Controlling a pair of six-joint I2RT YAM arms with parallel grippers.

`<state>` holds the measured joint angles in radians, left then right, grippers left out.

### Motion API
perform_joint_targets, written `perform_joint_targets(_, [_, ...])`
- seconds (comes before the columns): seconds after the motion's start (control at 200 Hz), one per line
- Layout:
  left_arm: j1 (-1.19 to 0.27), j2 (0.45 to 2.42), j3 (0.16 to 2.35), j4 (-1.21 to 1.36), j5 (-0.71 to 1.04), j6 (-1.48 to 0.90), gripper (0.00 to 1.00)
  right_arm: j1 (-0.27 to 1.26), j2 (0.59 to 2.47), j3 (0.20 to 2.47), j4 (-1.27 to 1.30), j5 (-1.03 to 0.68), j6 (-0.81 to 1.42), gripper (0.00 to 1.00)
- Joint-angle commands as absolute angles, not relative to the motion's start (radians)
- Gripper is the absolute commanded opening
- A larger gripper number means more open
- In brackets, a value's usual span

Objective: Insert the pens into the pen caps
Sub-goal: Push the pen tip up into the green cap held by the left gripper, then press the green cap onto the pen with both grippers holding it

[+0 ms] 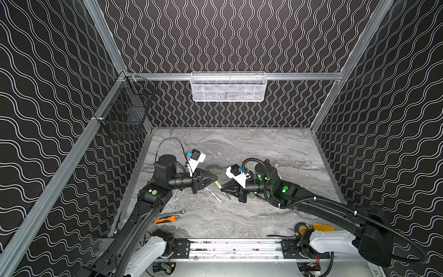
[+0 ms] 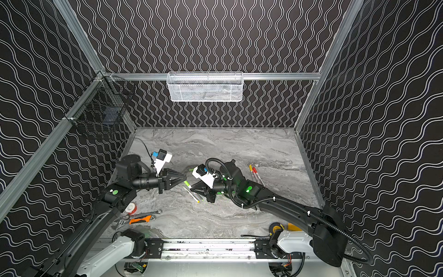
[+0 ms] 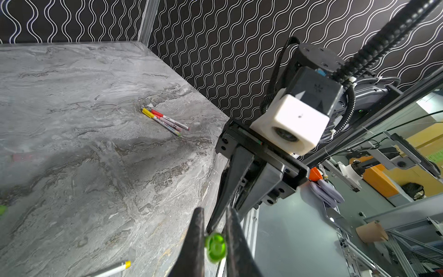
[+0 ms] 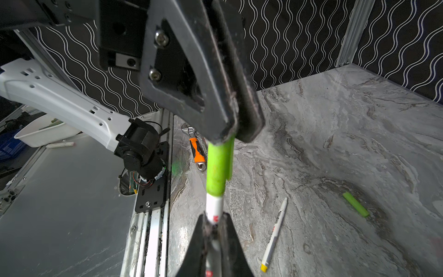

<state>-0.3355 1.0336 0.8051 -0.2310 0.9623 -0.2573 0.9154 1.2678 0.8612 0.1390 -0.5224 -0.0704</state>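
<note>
My left gripper (image 1: pixel 217 178) is shut on the closed end of a bright green pen cap (image 4: pixel 219 165), seen end-on between its fingers in the left wrist view (image 3: pixel 215 247). My right gripper (image 4: pixel 214 217) faces it, shut on a white pen (image 4: pixel 214 206) whose barrel runs into the cap's open end. Both hang just above the table's middle (image 2: pixel 187 184). Below them lies a white pen with a yellow end (image 4: pixel 274 235). A loose green cap (image 4: pixel 356 204) lies further back. Two capped pens, yellow and red (image 2: pixel 254 175), lie behind the right arm.
A silver wrench (image 1: pixel 175 213) and an orange-handled tool (image 1: pixel 165 219) lie front left beside a red-and-white tape roll (image 2: pixel 131 208). A tape measure (image 1: pixel 300 227) sits front right. A white mesh basket (image 1: pixel 227 87) and a black wire basket (image 1: pixel 124 108) hang on the walls.
</note>
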Motion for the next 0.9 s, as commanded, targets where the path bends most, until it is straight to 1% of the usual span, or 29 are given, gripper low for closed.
perform_joint_targets(0.0, [-0.346,1.032,0.806,-0.272,0.995,-0.264,0.17,0.917,1.278,0.889,0.283,-0.521,-0.077,0.06])
perform_joint_targets(0.01, [-0.347,1.029,0.806,-0.268,0.996,-0.267,0.20,0.917,1.279,0.891,0.284,-0.521,-0.076,0.06])
perform_joint_targets(0.06, [-0.348,1.009,0.803,-0.230,1.002,-0.291,0.50,0.917,1.280,0.890,0.289,-0.524,-0.073,0.06])
perform_joint_targets(0.065, [-0.347,1.006,0.802,-0.224,1.002,-0.294,0.51,0.917,1.280,0.889,0.289,-0.524,-0.073,0.06])
perform_joint_targets(0.08, [-0.346,0.999,0.800,-0.209,1.006,-0.303,0.60,0.917,1.281,0.887,0.293,-0.524,-0.070,0.06])
perform_joint_targets(0.09, [-0.347,0.994,0.799,-0.199,1.008,-0.313,0.62,0.917,1.281,0.886,0.296,-0.524,-0.068,0.06])
perform_joint_targets(0.115, [-0.347,0.980,0.798,-0.173,1.005,-0.333,0.79,0.917,1.280,0.884,0.299,-0.522,-0.063,0.06])
perform_joint_targets(0.13, [-0.347,0.971,0.797,-0.157,1.001,-0.346,0.94,0.918,1.279,0.882,0.300,-0.518,-0.061,0.06])
perform_joint_targets(0.145, [-0.347,0.964,0.795,-0.141,0.989,-0.356,0.98,0.916,1.279,0.882,0.299,-0.513,-0.059,0.06])
perform_joint_targets(0.25, [-0.347,0.894,0.768,-0.021,0.940,-0.419,0.99,0.912,1.272,0.883,0.295,-0.480,-0.030,0.06])
perform_joint_targets(0.32, [-0.347,0.887,0.755,0.018,0.934,-0.429,0.99,0.894,1.264,0.882,0.306,-0.472,0.017,0.06])
perform_joint_targets(0.47, [-0.365,0.935,0.743,0.104,0.954,-0.462,0.99,0.827,1.249,0.854,0.433,-0.577,0.201,0.06])
perform_joint_targets(0.591, [-0.422,0.929,0.763,0.068,0.878,-0.409,0.99,0.793,1.242,0.840,0.543,-0.626,0.357,0.07])
perform_joint_targets(0.706, [-0.476,0.950,0.769,0.078,0.839,-0.393,0.99,0.784,1.244,0.867,0.538,-0.672,0.419,0.07])
perform_joint_targets(0.791, [-0.509,0.979,0.760,0.120,0.834,-0.405,0.98,0.783,1.230,0.855,0.581,-0.698,0.459,0.07])
perform_joint_targets(0.896, [-0.535,1.005,0.738,0.201,0.840,-0.441,0.93,0.777,1.202,0.827,0.665,-0.731,0.512,0.07])
